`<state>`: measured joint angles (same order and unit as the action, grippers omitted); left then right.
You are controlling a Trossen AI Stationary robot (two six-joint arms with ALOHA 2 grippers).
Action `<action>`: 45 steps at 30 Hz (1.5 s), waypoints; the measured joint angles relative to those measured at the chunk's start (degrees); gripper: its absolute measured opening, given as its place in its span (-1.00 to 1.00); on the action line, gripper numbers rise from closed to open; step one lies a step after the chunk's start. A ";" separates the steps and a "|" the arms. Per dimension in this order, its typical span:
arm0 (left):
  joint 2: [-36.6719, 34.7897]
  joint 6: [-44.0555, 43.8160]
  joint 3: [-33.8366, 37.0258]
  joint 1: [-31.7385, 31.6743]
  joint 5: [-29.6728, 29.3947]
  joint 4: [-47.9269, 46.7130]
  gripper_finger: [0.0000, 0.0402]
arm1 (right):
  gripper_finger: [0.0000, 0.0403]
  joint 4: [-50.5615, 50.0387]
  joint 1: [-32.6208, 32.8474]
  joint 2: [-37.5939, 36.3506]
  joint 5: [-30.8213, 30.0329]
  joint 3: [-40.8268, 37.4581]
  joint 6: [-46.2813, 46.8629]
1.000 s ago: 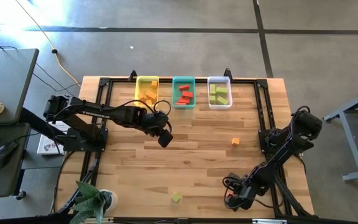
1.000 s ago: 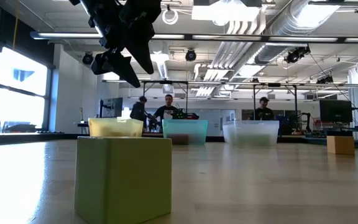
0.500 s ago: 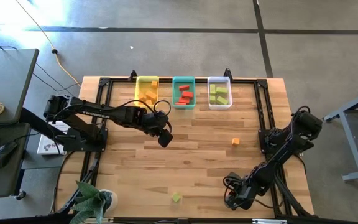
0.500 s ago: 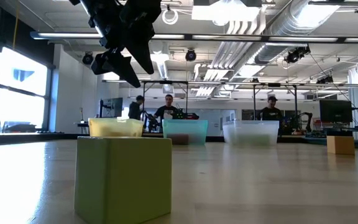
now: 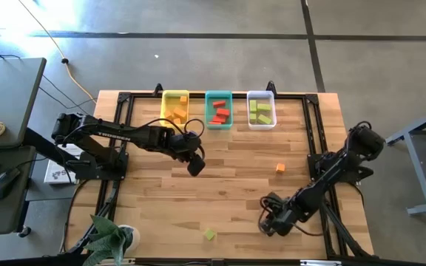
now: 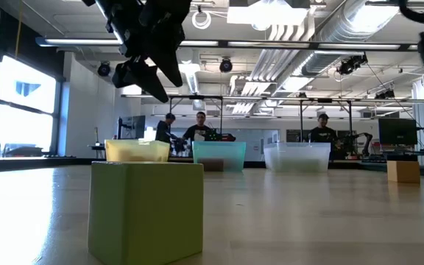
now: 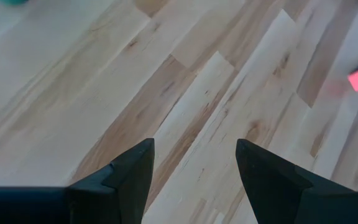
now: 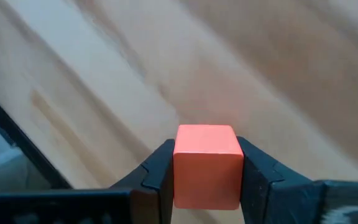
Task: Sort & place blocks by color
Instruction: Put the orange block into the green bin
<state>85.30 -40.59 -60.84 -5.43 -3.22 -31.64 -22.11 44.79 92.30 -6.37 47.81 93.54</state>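
Red block [image 8: 207, 163] pinched tight between the right hand's [image 8: 207, 180] two dark fingers [image 8: 157, 177], clear as day in the right wrist view, with pale wood grain running beneath it. From above, that right hand [image 5: 274, 220] sits over the near right part of the surface [image 5: 228, 185], its arm folded back toward the right edge. The left hand [image 5: 196, 164] hangs above the middle-left of the surface, fingers [image 7: 126, 177] half open with nothing between them, only bare planks below. A light green block [image 5: 210, 234] lies alone at the near edge, and it looms large in the low view [image 6: 146, 210], sitting flat on the wood. An orange block [image 5: 280, 168] rests on the right half, well apart from both hands. Along the far edge three bins stand in a row: the yellow bin [image 5: 174, 97] on the left, the teal bin [image 5: 218, 96] in the middle with red pieces inside, the clear bin [image 5: 261, 96] on the right with green pieces. People stand in the room beyond.
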 joint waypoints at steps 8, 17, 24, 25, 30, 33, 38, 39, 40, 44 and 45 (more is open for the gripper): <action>0.00 8.37 0.00 1.14 0.02 5.84 0.06 | -0.49 0.29 -12.01 -5.85 -3.57 0.00 -10.54; 0.00 19.58 -0.02 2.97 0.02 9.34 0.06 | -0.49 13.81 -31.58 -9.84 -3.66 0.04 -30.59; 0.00 26.75 -0.02 4.11 0.02 9.25 0.06 | -0.49 28.37 -44.98 -9.78 -5.97 0.07 -40.50; 0.00 27.78 -0.02 4.11 0.02 9.25 0.06 | -0.49 30.35 -46.51 -9.77 -6.78 0.07 -41.52; 0.00 30.75 -0.02 4.11 0.02 9.23 0.06 | -0.49 38.27 -52.86 -7.93 -9.96 0.13 -43.61; 0.00 30.74 -0.02 4.08 0.02 9.24 0.06 | -0.49 42.93 -55.82 -5.64 -10.18 0.13 -44.10; 0.00 29.08 -0.02 4.08 -0.47 9.24 0.06 | -0.49 49.33 -60.18 -0.69 -10.14 0.13 -45.12; 0.00 27.89 -0.02 4.08 -0.47 9.24 0.06 | -0.49 49.79 -60.96 0.32 -9.96 0.13 -45.15; 0.00 26.70 -0.02 4.08 -0.51 9.25 0.06 | -0.49 50.08 -61.68 1.32 -9.66 0.13 -45.18; 0.00 24.44 -0.02 4.08 -1.25 9.25 0.06 | -0.49 50.54 -64.03 4.67 -9.00 0.13 -45.20; 0.00 24.40 -0.02 4.08 -1.87 9.25 0.06 | -0.48 50.70 -64.56 5.55 -8.02 0.13 -45.18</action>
<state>85.30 -16.18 -60.86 -1.34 -5.10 -22.39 28.59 -19.77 97.85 -14.39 47.94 48.36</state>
